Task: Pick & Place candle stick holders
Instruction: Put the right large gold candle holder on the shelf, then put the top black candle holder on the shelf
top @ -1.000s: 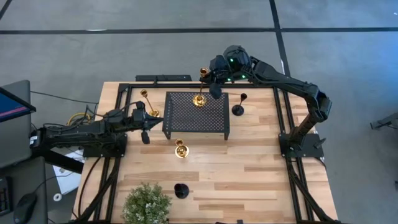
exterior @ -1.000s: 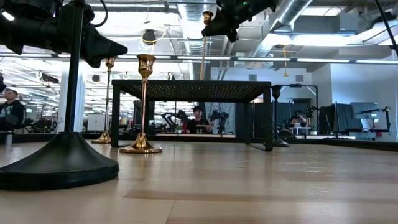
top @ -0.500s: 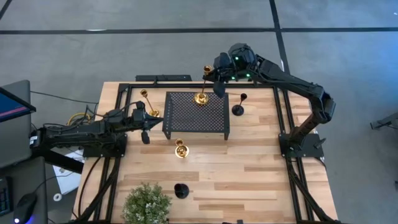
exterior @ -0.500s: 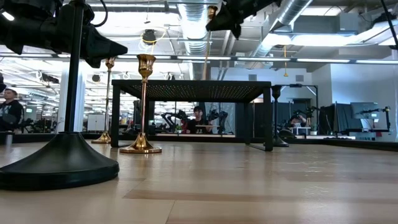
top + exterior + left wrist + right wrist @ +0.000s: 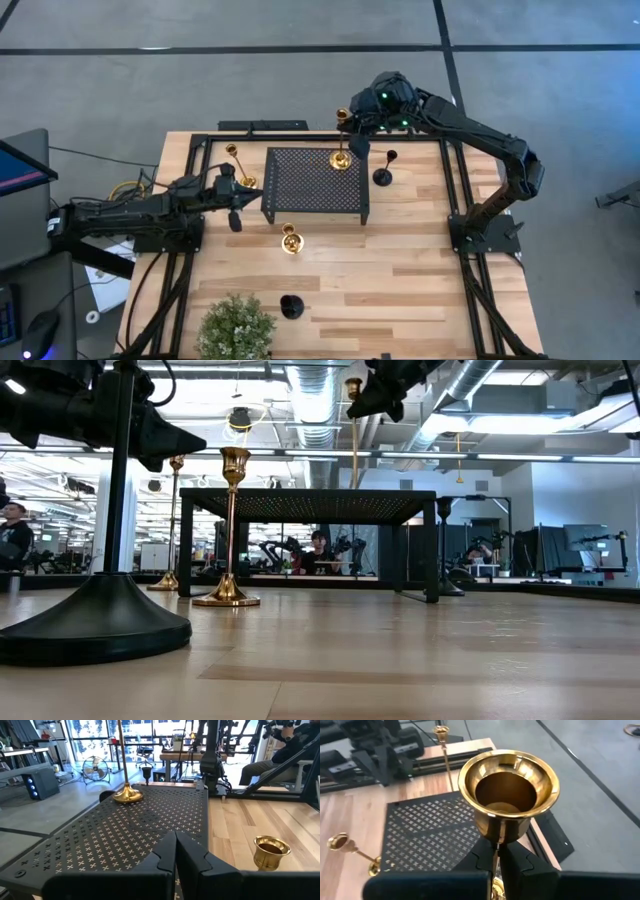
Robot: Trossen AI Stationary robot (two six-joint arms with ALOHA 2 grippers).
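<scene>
My right gripper [image 5: 352, 142] is over the black perforated stand [image 5: 312, 186], shut on a tall slim gold holder [image 5: 342, 136], and also shows in the low view [image 5: 385, 390]. My left gripper [image 5: 233, 216] is shut and empty, left of the stand; its shut fingers [image 5: 175, 855] point across the stand top. A second tall gold holder [image 5: 240, 168] stands on the table left of the stand. A short gold holder [image 5: 290, 240] stands in front of it. One black holder [image 5: 383, 172] stands right of the stand, another [image 5: 291, 306] near the front edge. My right gripper pinches the tall gold holder's thin stem [image 5: 495, 851] between its two fingers, just below the cup [image 5: 507, 790]. The fingers slant down from the table's far right side and lie across the stem. The holder stands upright, with its round base [image 5: 127, 795] on the stand's perforated top.
A green potted plant [image 5: 237, 326] sits at the near left corner. Black frame rails [image 5: 455, 190] run along the table's sides. Bare wood lies right of the near black holder. A person [image 5: 318, 550] shows in the room beyond the table.
My right gripper has moved toward the table's right edge, still shut on the tall gold holder. The holder's base has shifted rightward along the far part of the stand top. Its stem, tilted before, now stands upright.
</scene>
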